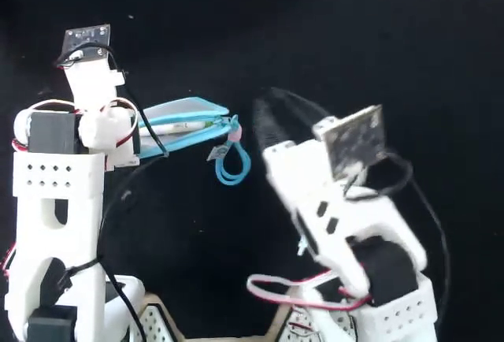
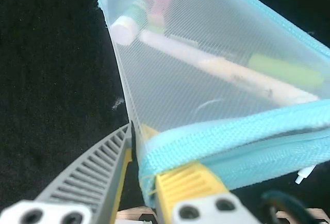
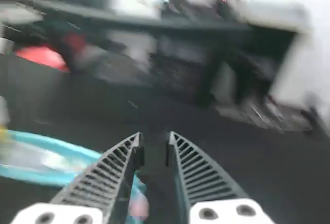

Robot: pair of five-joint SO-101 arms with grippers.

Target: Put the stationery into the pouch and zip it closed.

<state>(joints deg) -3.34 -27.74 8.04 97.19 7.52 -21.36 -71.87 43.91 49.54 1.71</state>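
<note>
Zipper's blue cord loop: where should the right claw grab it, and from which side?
Grip the blue cord loop at its free bend, farthest from the pouch, coming down from the right arm's side. It hangs loose beside the pouch's end, well away from the left claw, which clamps the opposite end.

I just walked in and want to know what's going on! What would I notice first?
Probably the see-through blue pouch held up over the black table, with pens and what looks like a glue stick showing inside it. The left claw pinches one end of it. The right claw hangs slightly open near the other end, by the looped blue strap.
</note>
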